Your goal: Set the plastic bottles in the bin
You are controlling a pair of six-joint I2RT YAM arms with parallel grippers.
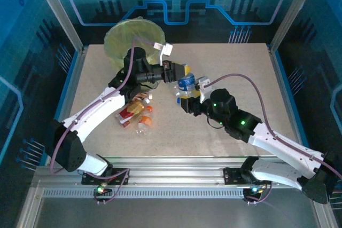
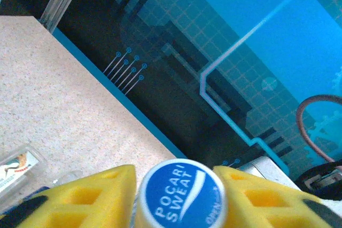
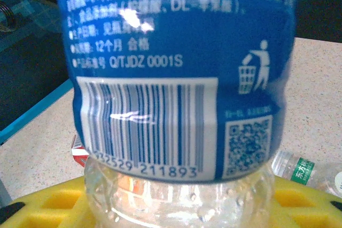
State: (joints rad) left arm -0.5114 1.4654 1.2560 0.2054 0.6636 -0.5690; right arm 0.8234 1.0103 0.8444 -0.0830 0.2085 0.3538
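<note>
The left gripper (image 1: 178, 73) clamps the cap (image 2: 179, 196) of the blue-labelled bottle (image 1: 186, 82) near the bin (image 1: 122, 37). The right gripper (image 1: 187, 98) grips its base.

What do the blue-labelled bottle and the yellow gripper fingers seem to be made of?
Bottle: clear glossy plastic, see-through, with glare; label looks like shiny printed film. Left fingers: matte yellow, perhaps foam or soft rubber, with moulded square pockets.

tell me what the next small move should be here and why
Probably open the right gripper. The blue-labelled bottle is pinched at both ends: the left gripper sits tight on its cap, the right holds its base. Releasing should let the left carry it to the bin.
</note>
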